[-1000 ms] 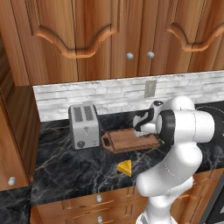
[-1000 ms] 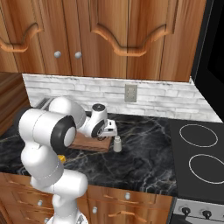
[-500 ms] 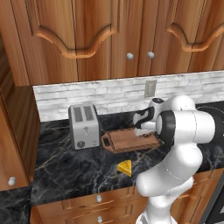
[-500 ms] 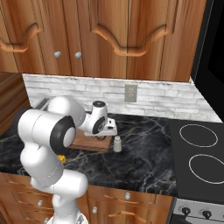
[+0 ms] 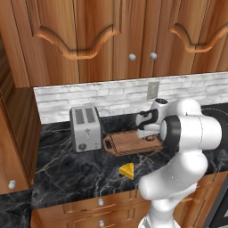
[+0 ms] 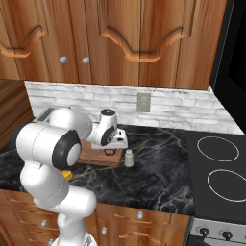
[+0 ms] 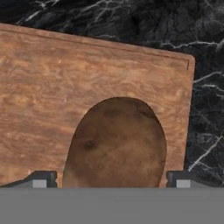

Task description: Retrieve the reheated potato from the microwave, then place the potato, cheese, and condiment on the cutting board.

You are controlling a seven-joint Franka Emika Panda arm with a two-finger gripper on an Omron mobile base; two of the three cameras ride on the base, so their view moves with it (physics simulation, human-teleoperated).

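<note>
Apparently potato [image 7: 116, 146] lies on cutting board [image 7: 52, 87], toaster [image 5: 85, 128] beside

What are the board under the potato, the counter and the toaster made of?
The cutting board looks like reddish-brown wood with a matte finish, since streaky grain shows. The counter looks like polished black stone, probably marble, given its pale veins. The toaster looks like brushed silver metal, though this is less certain.

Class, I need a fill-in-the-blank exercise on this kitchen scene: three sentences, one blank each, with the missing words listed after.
1. The potato lies on the ____.
2. The yellow cheese lies on the black ____, in front of the board.
3. Left of the board stands a silver ____.

Missing words: cutting board; counter; toaster
</note>
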